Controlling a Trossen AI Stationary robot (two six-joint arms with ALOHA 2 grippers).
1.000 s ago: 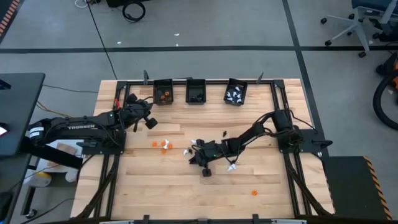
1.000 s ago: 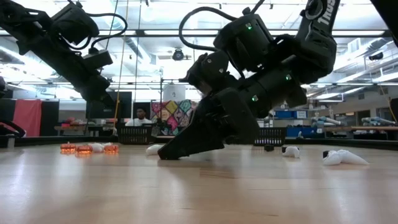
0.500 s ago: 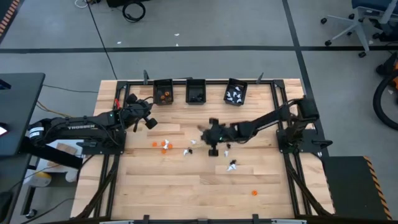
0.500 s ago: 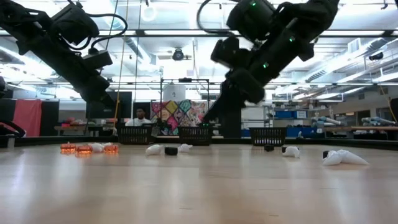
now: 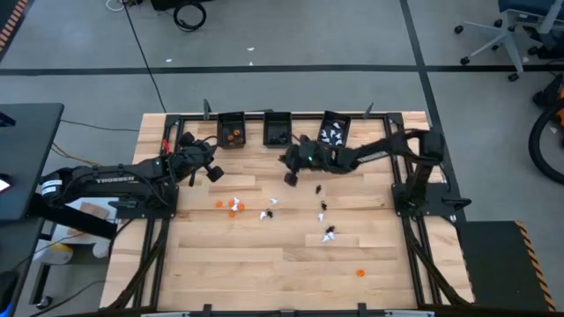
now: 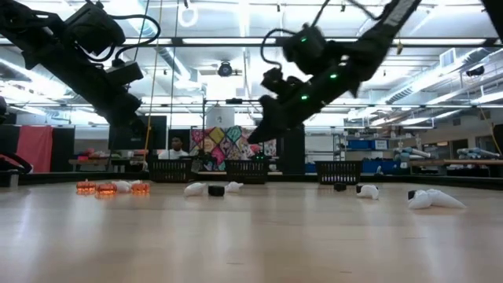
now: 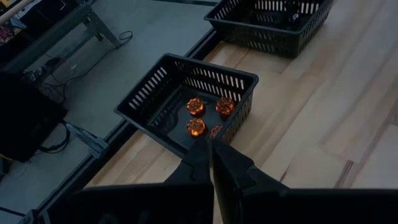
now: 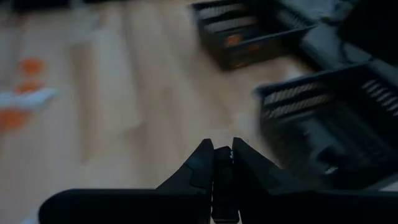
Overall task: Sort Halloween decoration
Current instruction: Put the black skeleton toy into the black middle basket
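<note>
Halloween decoration [image 5: 264, 213] pieces lie scattered mid-table, some already in the three bins at twelve o'clock. I judge I am carrying a piece to the middle bin [image 5: 278, 130]. Next I must centre over it and release. My right gripper [image 5: 291, 174] hangs just short of that bin, jaws nearly closed on something small and dark, I think. My left gripper [image 5: 214, 173] waits shut at ten o'clock, empty.

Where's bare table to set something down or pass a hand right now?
Free: the near strip of the table, empty but for one orange trinket. Crowded: mid-table trinkets and the far edge, where the right end effector hangs before the three bins.
</note>
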